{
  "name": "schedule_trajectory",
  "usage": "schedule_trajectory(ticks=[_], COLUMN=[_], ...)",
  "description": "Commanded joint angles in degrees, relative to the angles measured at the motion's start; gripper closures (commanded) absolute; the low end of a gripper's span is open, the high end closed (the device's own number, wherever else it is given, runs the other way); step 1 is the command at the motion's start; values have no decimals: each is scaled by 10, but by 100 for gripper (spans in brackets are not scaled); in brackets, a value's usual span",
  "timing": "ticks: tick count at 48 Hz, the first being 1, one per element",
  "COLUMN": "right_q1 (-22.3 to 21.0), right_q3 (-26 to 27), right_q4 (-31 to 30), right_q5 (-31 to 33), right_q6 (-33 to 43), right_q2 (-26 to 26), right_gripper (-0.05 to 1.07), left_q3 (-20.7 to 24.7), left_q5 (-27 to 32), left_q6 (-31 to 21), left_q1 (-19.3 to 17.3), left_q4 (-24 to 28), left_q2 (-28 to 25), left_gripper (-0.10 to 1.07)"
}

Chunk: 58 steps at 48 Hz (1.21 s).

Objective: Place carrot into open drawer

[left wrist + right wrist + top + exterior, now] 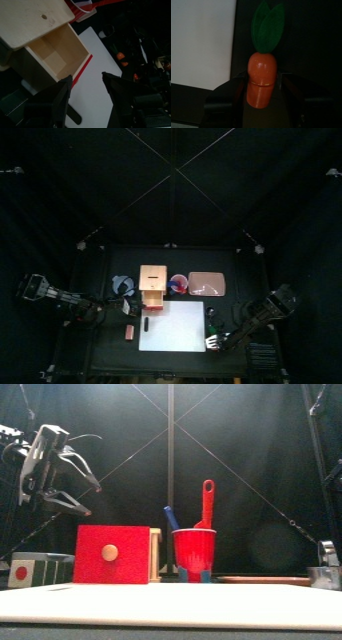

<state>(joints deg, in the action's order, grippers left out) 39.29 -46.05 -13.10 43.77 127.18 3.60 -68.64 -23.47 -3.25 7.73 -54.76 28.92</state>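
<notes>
Open-jawed, the left gripper [78, 479] hangs above the red-fronted drawer [112, 554]. Beside the drawer, below and off to the jaws' side, a red cup [194, 554] holds utensils.

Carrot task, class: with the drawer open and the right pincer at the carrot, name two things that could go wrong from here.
1. The right pincer meets the carrot only around its middle, so it could tip or slip out when lifted.
2. The left pincer hangs open right by the open drawer, so the arms might collide during delivery.
</notes>
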Motion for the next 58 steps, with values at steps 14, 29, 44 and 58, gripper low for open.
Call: schedule_trajectory(ticks=[14,29,44,58], right_q1=[-18,-91,-214,-330], right_q3=[29,84,155,236], right_q4=[-68,-280,-427,-436], right_q5=[-11,-43,-171,-250], right_q6=[-4,-14,-124,-323], right_q2=[26,37,13,-18], right_gripper=[43,43,43,44], left_q3=[-2,-11,-25,-40], left_q5=[-2,-2,-2,-1], left_q6=[3,3,3,2], left_q1=[-4,-5,-13,-25], left_q4=[3,3,3,2], left_q2=[13,22,47,68], left_gripper=[11,11,11,11])
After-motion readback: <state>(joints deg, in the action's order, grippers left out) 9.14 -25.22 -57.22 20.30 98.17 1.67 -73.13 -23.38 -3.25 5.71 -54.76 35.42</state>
